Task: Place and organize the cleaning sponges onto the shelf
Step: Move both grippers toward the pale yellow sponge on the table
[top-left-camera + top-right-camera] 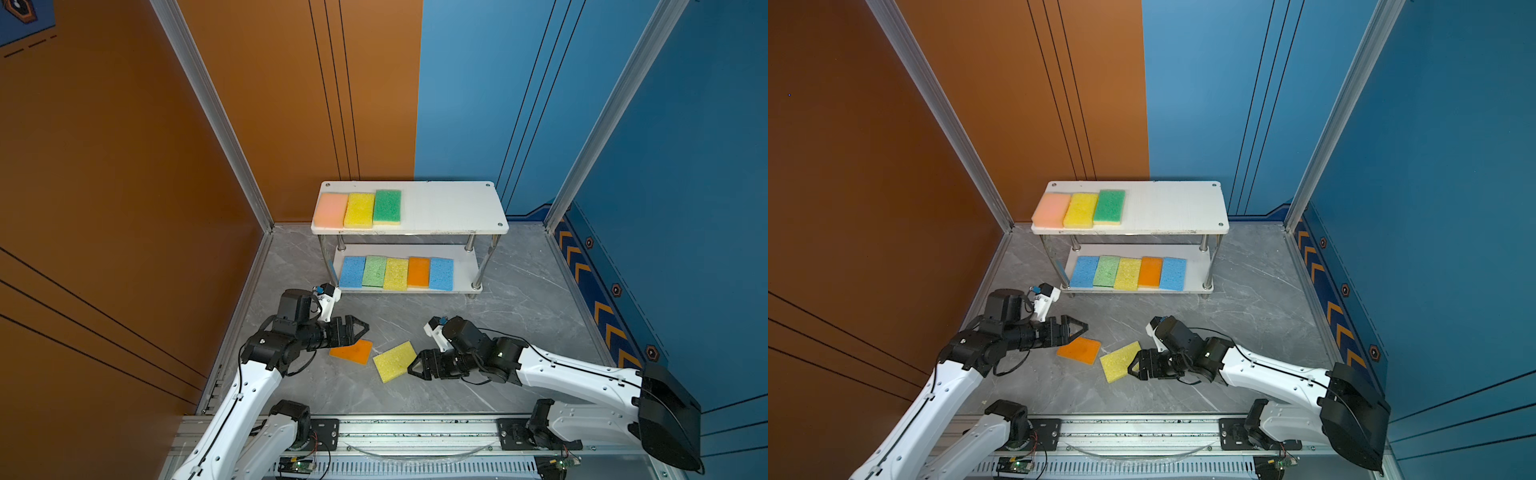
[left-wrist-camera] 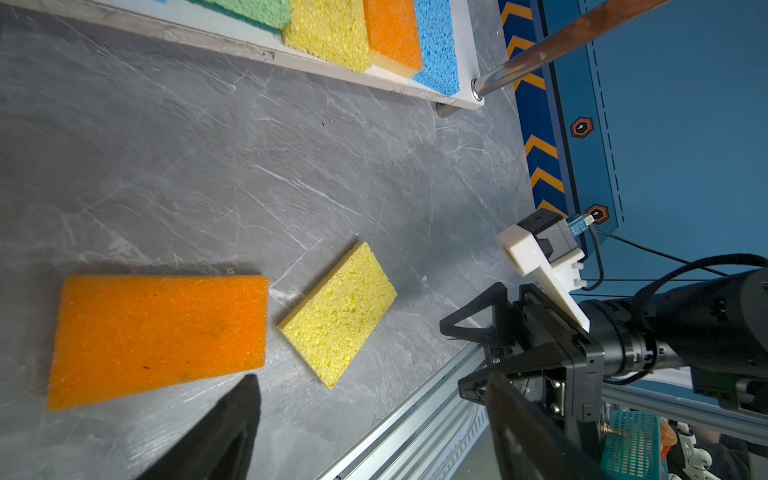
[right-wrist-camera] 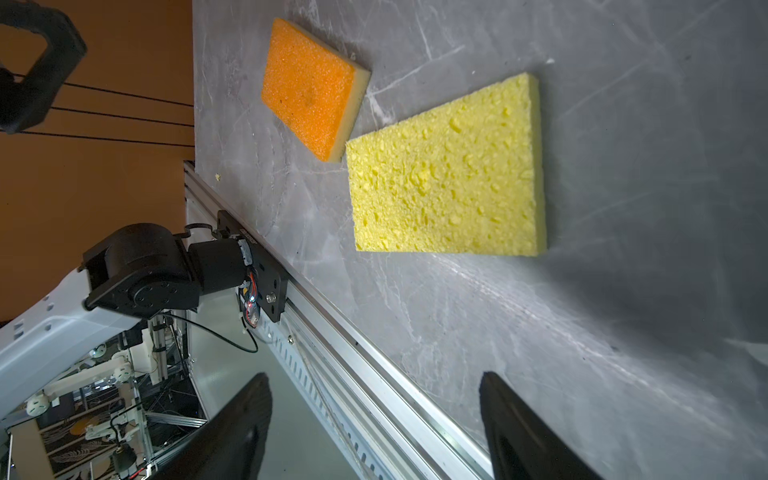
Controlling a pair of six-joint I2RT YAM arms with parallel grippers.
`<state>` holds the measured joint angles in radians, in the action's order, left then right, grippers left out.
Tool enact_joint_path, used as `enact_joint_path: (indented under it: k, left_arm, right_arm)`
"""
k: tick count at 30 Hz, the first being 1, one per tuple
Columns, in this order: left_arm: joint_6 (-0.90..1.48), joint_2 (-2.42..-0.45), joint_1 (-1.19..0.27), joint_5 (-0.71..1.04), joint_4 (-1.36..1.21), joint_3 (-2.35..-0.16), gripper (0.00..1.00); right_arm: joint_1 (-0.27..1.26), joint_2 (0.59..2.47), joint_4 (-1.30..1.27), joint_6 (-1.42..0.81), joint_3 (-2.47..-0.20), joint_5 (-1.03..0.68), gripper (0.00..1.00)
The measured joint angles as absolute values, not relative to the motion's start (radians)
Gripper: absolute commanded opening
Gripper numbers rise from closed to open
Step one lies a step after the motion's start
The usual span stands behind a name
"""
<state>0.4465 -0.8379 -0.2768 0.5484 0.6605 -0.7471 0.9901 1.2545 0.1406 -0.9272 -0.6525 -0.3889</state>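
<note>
Low in both top views, the white-shelled left arm point(image 1: 249, 386) and right arm point(image 1: 573, 376) stretch over the grey marbled tabletop point(image 1: 519, 299). The left gripper point(image 1: 360, 330) gapes empty over an edge of the flat orange rectangular sponge point(image 1: 351, 351); the right gripper point(image 1: 412, 366), equally spread and empty, faces the porous yellow sponge point(image 1: 394, 361), askew. Further up, mid-frame, the white two-board shelf on shiny metal posts point(image 1: 453, 208) carries three sponges point(image 1: 359, 210) upper left, five sponges point(image 1: 395, 273) in a row below
</note>
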Motion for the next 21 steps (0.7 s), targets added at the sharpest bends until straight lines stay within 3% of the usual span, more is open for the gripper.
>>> enact_joint_path:
  k: [10, 21]
  left_arm:
    - [0.531, -0.943, -0.337, 0.478, 0.562, -0.688, 0.85]
    - [0.575, -1.056, -0.406, 0.447, 0.463, -0.686, 0.85]
  right_arm:
    - [1.008, 1.485, -0.078, -0.978, -0.645, -0.435, 0.81]
    - [0.921, 1.517, -0.135, -0.973, -0.629, -0.464, 0.81]
